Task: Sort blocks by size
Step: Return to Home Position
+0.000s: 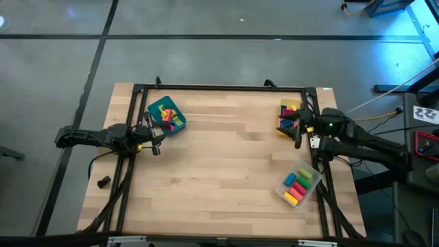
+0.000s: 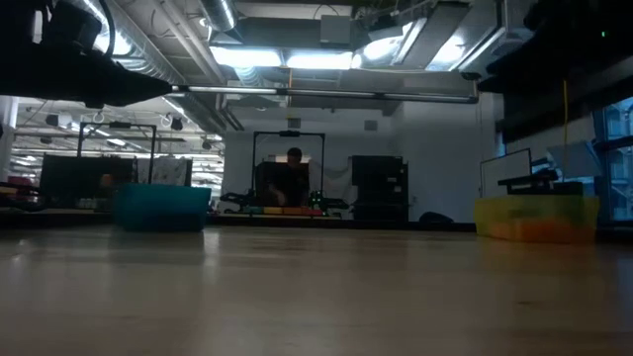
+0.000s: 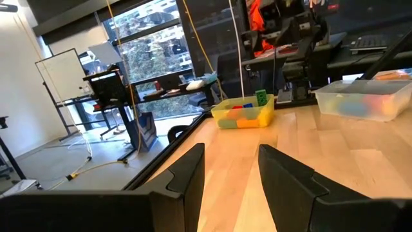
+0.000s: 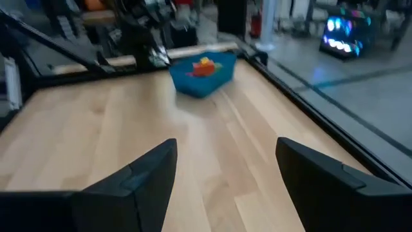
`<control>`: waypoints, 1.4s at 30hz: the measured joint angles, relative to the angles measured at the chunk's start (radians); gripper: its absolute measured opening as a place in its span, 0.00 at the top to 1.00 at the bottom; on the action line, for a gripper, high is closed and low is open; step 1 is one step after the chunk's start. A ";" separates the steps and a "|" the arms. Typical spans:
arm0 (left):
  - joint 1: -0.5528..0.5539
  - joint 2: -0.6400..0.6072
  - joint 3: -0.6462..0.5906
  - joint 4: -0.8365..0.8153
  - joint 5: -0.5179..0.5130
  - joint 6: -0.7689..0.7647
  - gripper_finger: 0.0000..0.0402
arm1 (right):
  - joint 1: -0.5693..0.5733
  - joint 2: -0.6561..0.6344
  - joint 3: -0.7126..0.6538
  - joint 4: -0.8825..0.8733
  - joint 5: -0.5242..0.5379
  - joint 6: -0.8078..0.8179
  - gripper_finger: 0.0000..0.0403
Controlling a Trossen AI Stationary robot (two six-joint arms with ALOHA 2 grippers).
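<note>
Both gape empty: left gripper (image 3: 230, 158) at the pale wooden table's (image 1: 226, 165) left edge, right gripper (image 4: 225, 145) at its right. The small coloured plastic blocks (image 1: 295, 186) lie in three trays (image 1: 182, 123) there; retract slowly, clear of them

Dark jointed arms (image 1: 96, 136) — one green light (image 1: 330, 125)

Viewed from above, three trays stand on the desk (image 1: 226, 165): the left tray (image 1: 154, 108) at 10 o'clock, the far right tray (image 1: 288, 104) at 2 o'clock, and the near right tray (image 1: 281, 190) at 4 o'clock. Each holds blocks (image 1: 167, 116). A small lump (image 1: 103, 182) lies on the desk at 8 o'clock.
</note>
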 joint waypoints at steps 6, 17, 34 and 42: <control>0.000 0.000 0.000 0.000 0.000 0.000 0.67 | 0.000 -0.096 -0.151 0.135 -0.011 0.001 0.34; 0.000 0.000 0.000 0.000 0.000 0.000 0.67 | 0.000 -0.300 -0.274 0.140 -0.105 0.003 0.34; 0.000 0.000 -0.001 0.001 0.000 0.000 0.67 | 0.000 -0.349 -0.420 0.345 -0.197 0.009 0.34; 0.000 0.000 -0.001 0.001 0.000 0.000 0.67 | 0.000 -0.339 -0.435 0.351 0.028 0.006 0.34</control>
